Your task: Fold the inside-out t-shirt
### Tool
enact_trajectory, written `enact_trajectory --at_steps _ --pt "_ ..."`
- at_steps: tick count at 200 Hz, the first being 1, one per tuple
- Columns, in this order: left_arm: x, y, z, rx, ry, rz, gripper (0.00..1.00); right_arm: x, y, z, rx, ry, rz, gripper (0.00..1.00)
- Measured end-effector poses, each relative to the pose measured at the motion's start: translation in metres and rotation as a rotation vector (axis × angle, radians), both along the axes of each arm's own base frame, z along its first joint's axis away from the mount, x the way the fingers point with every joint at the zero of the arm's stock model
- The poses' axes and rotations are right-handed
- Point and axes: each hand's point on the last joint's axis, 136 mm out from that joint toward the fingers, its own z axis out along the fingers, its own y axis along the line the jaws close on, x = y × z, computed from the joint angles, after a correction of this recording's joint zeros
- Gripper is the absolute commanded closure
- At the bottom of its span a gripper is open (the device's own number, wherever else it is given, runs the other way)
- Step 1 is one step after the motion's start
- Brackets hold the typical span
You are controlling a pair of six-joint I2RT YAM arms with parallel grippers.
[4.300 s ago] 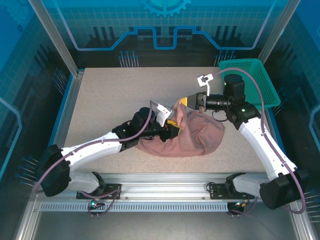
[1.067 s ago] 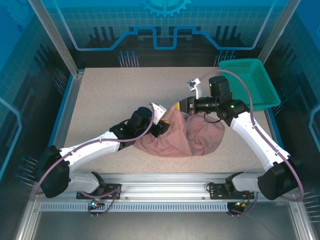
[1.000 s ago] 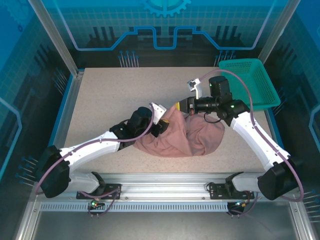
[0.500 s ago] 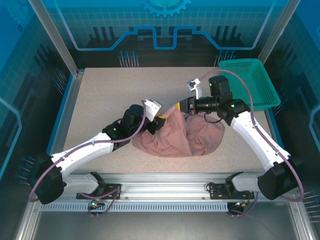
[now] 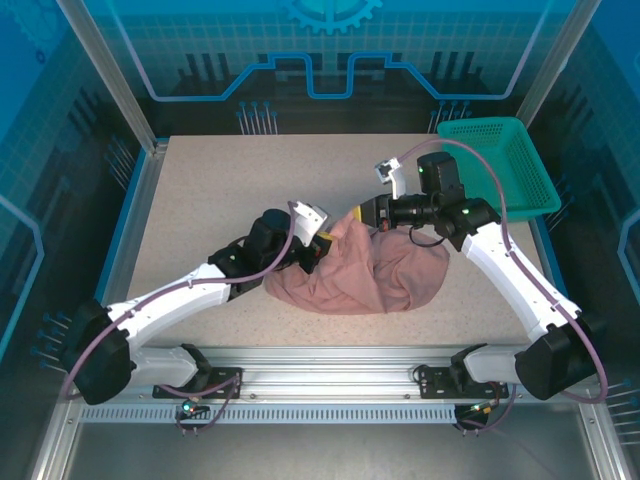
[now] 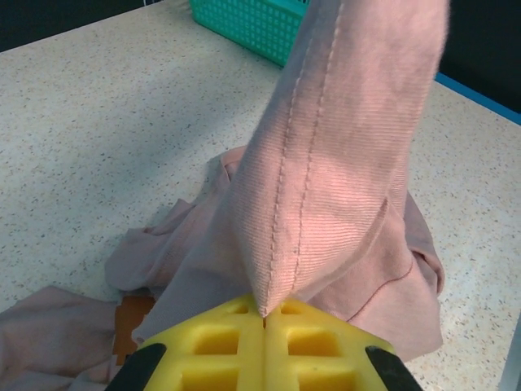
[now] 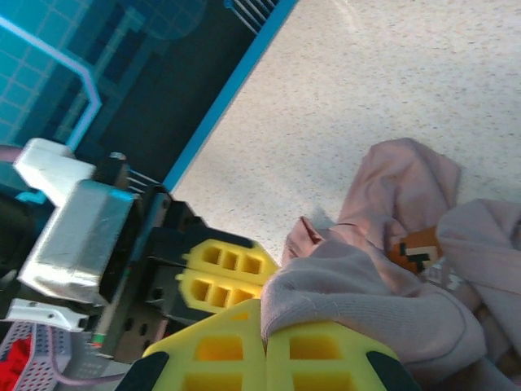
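So, shirt (image 5: 375,275): a pink heap of cloth on the table (image 5: 220,190), right of centre towards the near edge, between the two arms.
Left gripper (image 6: 264,316): yellow pads pressed together on a seamed fold of the shirt (image 6: 326,163), which rises from the pads in a taut ridge.
Left gripper from above (image 5: 320,240): at the heap's upper left edge; the fingers are largely hidden by cloth there, so the grip reads best from the wrist camera.
Right gripper (image 7: 264,322): pads closed on a thick rolled edge of the shirt (image 7: 366,314).
Right gripper from above (image 5: 362,213): at the top of the heap, near the left one.
Gap between grippers: small; the left gripper's yellow pads (image 7: 218,277) sit just beyond the right one's.
Printed mark (image 7: 413,248): orange, partly tucked among folds; probably the same patch low in the left wrist view (image 6: 130,319).
Basket (image 5: 500,160): teal mesh, at the far right corner, apart from the shirt.
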Motion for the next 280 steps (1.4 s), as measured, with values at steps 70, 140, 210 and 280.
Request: enact_trajectory --at_steps 70,140,210,280 --pt "-0.018 0.012 0.032 -0.158 -0.001 -0.013 1.0 0.001 -0.004 -0.017 -0.151 -0.04 -0.028 0.76" --pt "-0.015 0.015 0.033 -0.203 0.047 0.03 1.0 -0.009 -0.01 -0.035 -0.189 -0.028 -0.016 0.6" --pt "-0.011 0.018 0.033 -0.206 0.051 0.053 1.0 -0.035 -0.023 -0.078 -0.189 0.044 -0.035 0.57" --pt "-0.011 0.02 0.034 -0.221 0.052 0.063 1.0 -0.02 0.0 -0.109 -0.04 0.144 -0.095 0.56"
